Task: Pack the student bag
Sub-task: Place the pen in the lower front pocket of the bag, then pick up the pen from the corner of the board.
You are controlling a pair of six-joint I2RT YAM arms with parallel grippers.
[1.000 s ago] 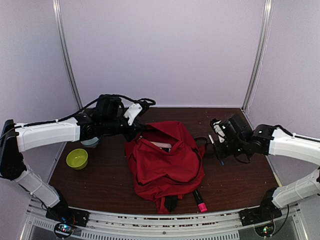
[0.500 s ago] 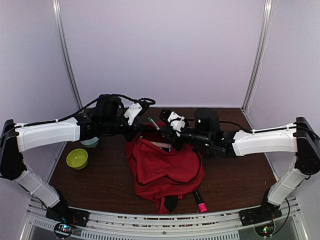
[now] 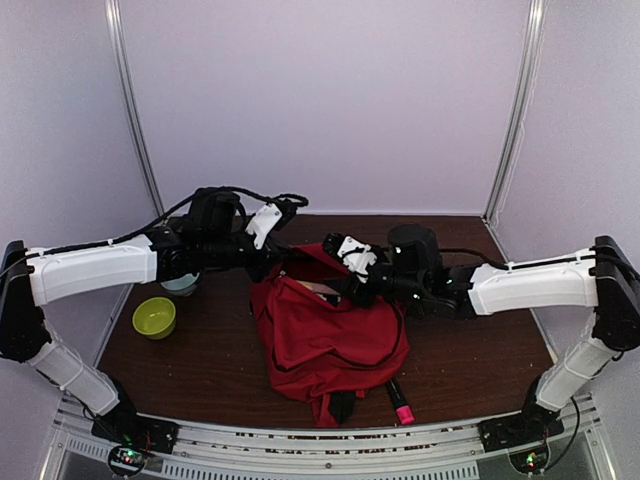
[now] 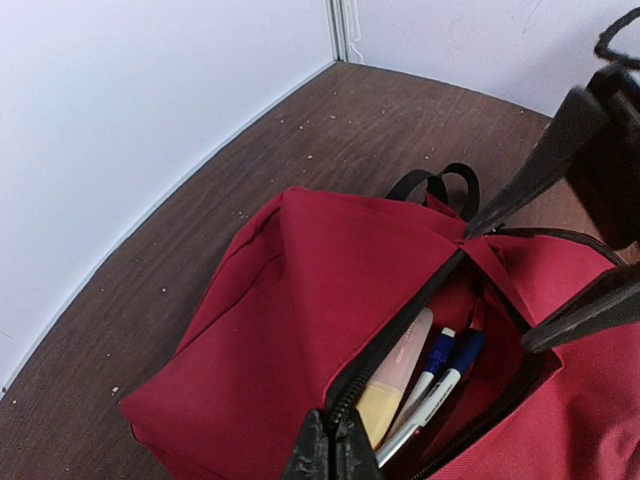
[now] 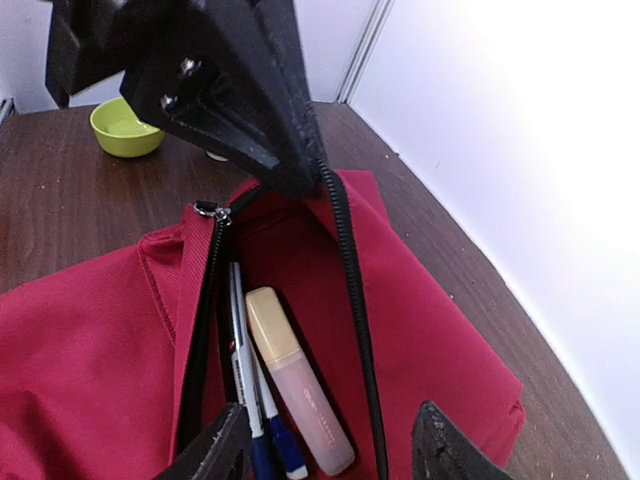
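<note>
Right hand (image 5: 330,452) has opened, empty, over the student bag (image 3: 330,335); left hand (image 4: 333,455) pinches its zipper edge.

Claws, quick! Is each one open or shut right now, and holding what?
Left claw: shut, pinching the student bag by its zipper edge.
Right claw: open above the bag's opening, holding nothing.

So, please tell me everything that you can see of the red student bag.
The student bag is a large soft backpack of red fabric with black zippers and a black top loop. It lies slumped on the brown table, main zipper open. The left gripper pinches the zipper edge. Inside lie pens and a yellow-capped pink marker. The right gripper hovers open above the opening.
</note>
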